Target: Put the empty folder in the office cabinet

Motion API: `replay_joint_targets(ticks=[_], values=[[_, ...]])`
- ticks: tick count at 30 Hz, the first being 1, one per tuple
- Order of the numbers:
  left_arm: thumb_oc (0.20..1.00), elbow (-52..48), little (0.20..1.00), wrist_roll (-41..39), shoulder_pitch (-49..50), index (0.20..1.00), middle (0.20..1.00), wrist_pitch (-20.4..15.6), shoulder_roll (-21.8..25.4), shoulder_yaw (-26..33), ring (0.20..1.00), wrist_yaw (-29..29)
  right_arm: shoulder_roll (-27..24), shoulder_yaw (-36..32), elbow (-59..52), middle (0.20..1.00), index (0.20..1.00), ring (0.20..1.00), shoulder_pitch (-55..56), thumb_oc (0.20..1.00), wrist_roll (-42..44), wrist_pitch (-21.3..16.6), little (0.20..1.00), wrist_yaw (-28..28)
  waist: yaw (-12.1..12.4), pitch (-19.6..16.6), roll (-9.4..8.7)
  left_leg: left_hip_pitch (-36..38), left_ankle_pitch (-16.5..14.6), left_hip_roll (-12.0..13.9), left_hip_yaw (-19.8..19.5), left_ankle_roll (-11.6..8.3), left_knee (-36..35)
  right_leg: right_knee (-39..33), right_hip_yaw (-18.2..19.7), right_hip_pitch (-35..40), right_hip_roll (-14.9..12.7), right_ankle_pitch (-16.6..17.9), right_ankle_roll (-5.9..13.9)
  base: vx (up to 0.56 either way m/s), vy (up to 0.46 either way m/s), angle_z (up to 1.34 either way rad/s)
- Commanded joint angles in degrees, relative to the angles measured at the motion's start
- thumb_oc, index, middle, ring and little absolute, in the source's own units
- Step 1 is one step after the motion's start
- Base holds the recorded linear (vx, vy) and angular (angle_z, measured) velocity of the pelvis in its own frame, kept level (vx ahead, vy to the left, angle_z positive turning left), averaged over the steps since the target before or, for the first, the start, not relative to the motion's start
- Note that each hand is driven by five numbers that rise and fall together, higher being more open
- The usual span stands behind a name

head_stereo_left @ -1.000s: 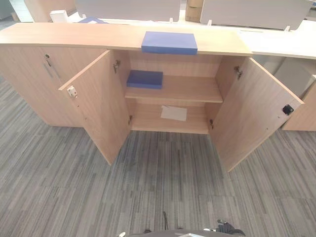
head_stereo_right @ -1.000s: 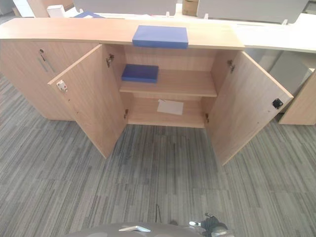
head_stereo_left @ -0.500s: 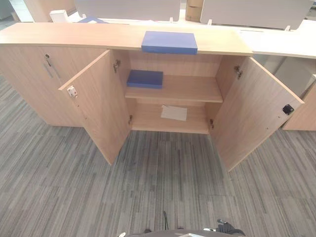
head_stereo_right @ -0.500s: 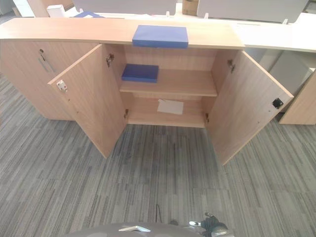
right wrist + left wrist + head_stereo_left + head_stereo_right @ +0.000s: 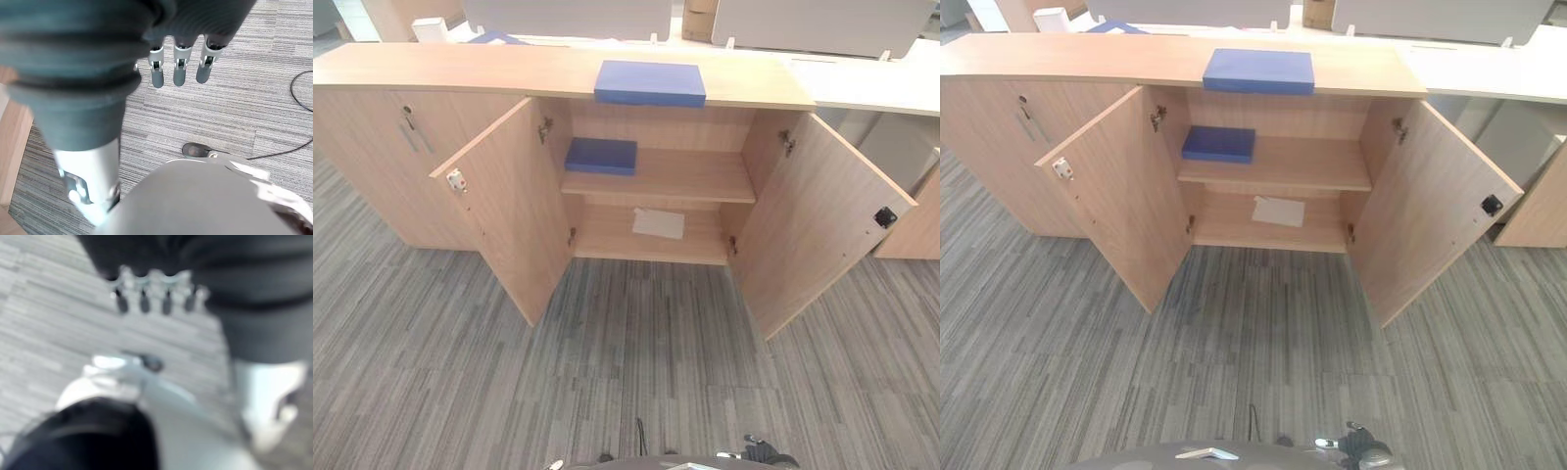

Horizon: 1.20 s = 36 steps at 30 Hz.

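Hanging relaxed and empty over grey striped carpet (image 5: 234, 112), right hand (image 5: 179, 68) and left hand (image 5: 156, 296) hold nothing, while the flat blue folder (image 5: 649, 83) lies atop the light wooden cabinet (image 5: 759, 93), doors swung open, presumably ready for shelving.

Office interior seen from above. Grey striped carpet floor (image 5: 607, 372) covers the foreground from 3 to 9 o'clock. A long light-wood cabinet run (image 5: 372, 147) spans the upper field under a continuous wooden top (image 5: 460, 69). A closed door with a metal handle (image 5: 416, 132) stands at 10 o'clock. Behind, at 12 o'clock, pale partition panels (image 5: 822, 24) rise beside a white desk surface (image 5: 881, 83) at 2 o'clock. A white box (image 5: 429, 29) sits at 11 o'clock. Lighting is even.
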Motion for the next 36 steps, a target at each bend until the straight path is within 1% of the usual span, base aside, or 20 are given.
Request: replay_joint_targets(ticks=[1, 4, 6, 7, 8, 9, 10, 13, 14, 15, 16, 18, 22, 26, 28, 31, 32, 33, 35, 36], values=[[1.0, 4.26, 1.0, 1.18, -3.23, 1.0, 1.0, -1.58, -1.57, -0.66, 1.0, 0.9, -1.78, 0.99, 1.71, 1.0, 1.0, 1.0, -2.79, 1.0, 1.94, -2.57, 1.0, -1.27, -0.25, 1.57, 0.85, -0.37, -2.9, -2.29, 1.11, 0.17, -0.62, 2.01, -3.01, 0.51, 1.34, -2.46, -0.18, 0.0, -0.087, 0.03], [1.0, 3.61, 1.0, 0.4, -3.73, 1.0, 1.0, -1.96, -0.96, -0.73, 1.0, 1.84, -2.22, 1.65, 0.49, 1.0, 1.0, 1.0, -3.01, 1.0, 2.07, -3.15, 1.0, -1.33, -0.42, 2.46, 0.72, -0.63, -3.21, -2.13, 1.36, 0.17, 1.0, 3.23, -2.98, -0.05, 1.63, -3.13, -0.81, -0.02, -0.095, 0.03], [1.0, 3.16, 1.0, 1.33, -4.61, 1.0, 1.0, -2.02, -0.76, -0.59, 1.0, 1.65, -3.03, 1.85, -0.55, 1.0, 1.0, 1.0, -3.49, 1.0, 2.37, -3.2, 1.0, -0.6, -0.62, 3.35, 0.13, -2.84, -5.56, -2.45, 3.1, 0.51, 7.4, 4.49, -3.7, -1.2, 1.0, -3.53, -1.45, -0.06, -0.077, 0.04], [1.0, 3.16, 1.0, 1.33, -4.61, 1.0, 1.0, -2.02, -0.76, -0.59, 1.0, 1.65, -3.03, 1.85, -0.55, 1.0, 1.0, 1.0, -3.49, 1.0, 2.37, -3.2, 1.0, -0.6, -0.62, 3.35, 0.13, -2.84, -5.56, -2.45, 3.1, 0.51, 7.4, 4.49, -3.7, -1.2, 1.0, -3.53, -1.45, -0.09, -0.07, 0.06], [1.0, 2.91, 1.0, 1.82, -5.42, 1.0, 1.0, -2.09, -0.75, -0.82, 1.0, 1.65, -3.73, 1.88, -1.47, 1.0, 1.0, 1.0, -3.89, 1.0, 2.53, -3.1, 1.0, 0.05, -0.48, 4.27, -0.62, -5.97, -7.46, -2.86, 4.35, 0.72, 14.22, 5.62, -4.63, -2.02, -0.01, -3.54, -2.09, -0.13, -0.112, 0.08], [1.0, 2.79, 1.0, 2.44, -6.51, 1.0, 1.0, -2.04, -0.9, -1.07, 1.0, 2.07, -4.44, 2.26, -2.45, 1.0, 1.0, 1.0, -4.24, 1.0, 3.51, -2.81, 1.0, 0.35, 0.0, 5.67, -1.09, -11.51, -6.08, -2.54, 4.57, -0.21, 23.65, 6.89, -5.49, -2.84, -0.59, -3.2, -2.97, -0.17, -0.178, 0.11], [1.0, 2.72, 1.0, 1.9, -7.11, 1.0, 1.0, -1.67, -0.91, -1.36, 1.0, 2.39, -4.94, 2.84, -2.57, 1.0, 1.0, 1.0, -4.49, 1.0, 4.87, -3.26, 1.0, -0.73, 0.48, 7.32, -0.88, -17.09, -1.13, -1.12, 4.98, -2.37, 29.89, 7.56, -5.55, -2.73, -0.2, -3.29, -3.99, -0.07, -0.176, 0.11], [1.0, 3.67, 1.0, 4.52, -6.45, 1.0, 1.0, -0.24, -0.79, -0.69, 1.0, 2.65, -5.49, 2.26, -2.33, 1.0, 1.0, 1.0, -4.42, 1.0, 5.03, -4.12, 1.0, -0.72, 1.14, 9.36, 0.74, -21.06, 5.4, 2.1, 7.12, -4.89, 24.73, 8.84, -5.09, -1.31, 1.3, -4.72, -4.54, 0.18, -0.052, 0.24], [1.0, 4.9, 1.0, 6.23, -4.43, 1.0, 1.0, -0.42, -0.58, 0.22, 1.0, 2.26, -5.52, 1.67, -2.01, 1.0, 1.0, 1.0, -4.3, 1.0, 5.48, -3.78, 1.0, 0.03, 2.34, 10.52, 2.15, -23.19, 12.18, 3.52, 6.36, -6.47, 16.2, 9.07, -3.71, 0.92, 2.86, -5.89, -4.84, 0.34, 0.021, 0.15], [1.0, 4.9, 1.0, 6.23, -4.43, 1.0, 1.0, -0.42, -0.58, 0.22, 1.0, 2.26, -5.52, 1.67, -2.01, 1.0, 1.0, 1.0, -4.3, 1.0, 5.48, -3.78, 1.0, 0.03, 2.34, 10.52, 2.15, -23.19, 12.18, 3.52, 6.36, -6.47, 16.2, 9.07, -3.71, 0.92, 2.86, -5.89, -4.84, 0.46, 0.05, -0.08], [1.0, 5.35, 1.0, 7.26, -3.41, 1.0, 1.0, -0.63, -0.46, 0.68, 1.0, 2.22, -5.65, 1.26, -1.74, 1.0, 1.0, 1.0, -3.93, 1.0, 6.45, -3.87, 1.0, 0.44, 3.25, 10.89, 2.7, -25.06, 15.12, 4.35, 5.79, -7.13, 11.24, 8.85, -2.93, 2.27, 3.36, -6.15, -4.98, 0.32, 0.045, -0.15], [1.0, 6.28, 1.0, 8.2, -2.39, 1.0, 1.0, -1.85, -0.46, 1.34, 1.0, 1.51, -6.23, -0.03, -1.38, 1.0, 1.0, 1.0, -2.3, 1.0, 6.71, -5.12, 1.0, 0.48, 4.17, 11.72, 3.07, -29.42, 16.74, 5.17, 6.81, -8.16, 6.61, 9.59, -2.38, 5.09, 2.96, -7.59, -4.97, 0.5, 0.091, -0.25], [1.0, 6.94, 1.0, 6.66, -1.07, 1.0, 1.0, -3.09, -0.71, 1.67, 1.0, 1.4, -6.67, 0.0, -1.1, 1.0, 1.0, 1.0, -1.57, 1.0, 5.14, -7.34, 1.0, -0.4, 4.73, 12.18, 4.13, -30.74, 17.15, 5.78, 5.14, -9.01, 5.91, 12.62, -0.16, 6.84, 2.44, -11.5, -4.72, 0.45, 0.122, -0.08], [1.0, 7.17, 1.0, 7.31, 0.65, 1.0, 1.0, -3.65, -0.27, 3.11, 1.0, 1.73, -6.22, -0.43, -0.09, 1.0, 1.0, 1.0, -1.48, 1.0, 2.66, -8.39, 1.0, -0.17, 5.33, 11.1, 3.97, -28.75, 14.85, 5.95, 4.92, -8.29, 3.87, 14.06, 2.45, 9.88, 1.58, -14.62, -3.72, 0.47, 0.11, -0.37], [1.0, 7.59, 1.0, 8.5, 1.72, 1.0, 1.0, -3.67, 0.09, 3.87, 1.0, 2.56, -5.87, -1.24, 0.61, 1.0, 1.0, 1.0, -1.12, 1.0, 0.92, -8.22, 1.0, 0.03, 5.7, 9.59, 3.45, -27.23, 12.01, 5.26, 5.35, -7.34, 4.37, 13.72, 2.77, 12.63, -0.02, -15.42, -2.96, 0.63, 0.159, -0.78], [1.0, 7.34, 1.0, 8.51, 2.44, 1.0, 1.0, -2.77, 1.12, 5.07, 1.0, 2.2, -4.91, -2.85, 1.85, 1.0, 1.0, 1.0, -1.16, 1.0, -1.94, -8.01, 1.0, 0.02, 6.43, 5.95, 2.48, -24.58, 9.07, 2.98, 4.63, -5.02, 6.68, 11.45, 2.12, 15.8, -3.19, -13.89, -0.78, 0.63, 0.212, -0.81], [1.0, 7.11, 1.0, 9.44, 2.51, 1.0, 1.0, -1.92, 1.73, 5.15, 1.0, 2.45, -4.4, -2.51, 1.22, 1.0, 1.0, 1.0, -1.11, 1.0, -2.58, -7.35, 1.0, -1.52, 6.45, 4.53, 2.24, -23.52, 7.98, 1.56, 4.46, -3.32, 6.41, 12.25, 1.16, 15.62, -4.69, -12.47, 0.06, 0.42, 0.178, -0.18], [1.0, 7.11, 1.0, 9.44, 2.51, 1.0, 1.0, -1.92, 1.73, 5.15, 1.0, 2.45, -4.4, -2.51, 1.22, 1.0, 1.0, 1.0, -1.11, 1.0, -2.58, -7.35, 1.0, -1.52, 6.45, 4.53, 2.24, -23.52, 7.98, 1.56, 4.46, -3.32, 6.41, 12.25, 1.16, 15.62, -4.69, -12.47, 0.06, 0.44, 0.212, 0.04], [1.0, 7.9, 1.0, 10.93, 2.61, 1.0, 1.0, -2.85, 2.41, 4.81, 1.0, 2.41, -4.02, -2.57, 0.58, 1.0, 1.0, 1.0, -1.59, 1.0, 0.47, -6.7, 1.0, -3.88, 6.31, 3.33, 1.95, -22.42, 6.8, -0.48, 3.71, -1.15, 5.88, 16.05, 0.0, 13.8, -6.31, -8.55, 1.13, 0.38, 0.203, -0.28], [1.0, 8.46, 1.0, 11.52, 2.78, 1.0, 1.0, -4.7, 3.12, 4.75, 1.0, 2.15, -3.77, -2.88, -0.05, 1.0, 1.0, 1.0, -2.05, 1.0, -0.29, -6.88, 1.0, -6.34, 5.89, 2.97, 1.99, -21.16, 5.7, -2.25, 3.71, 0.76, 5.73, 24.48, -1.71, 9.36, -9.15, -2.7, 2.93, 0.41, 0.28, -0.25]])
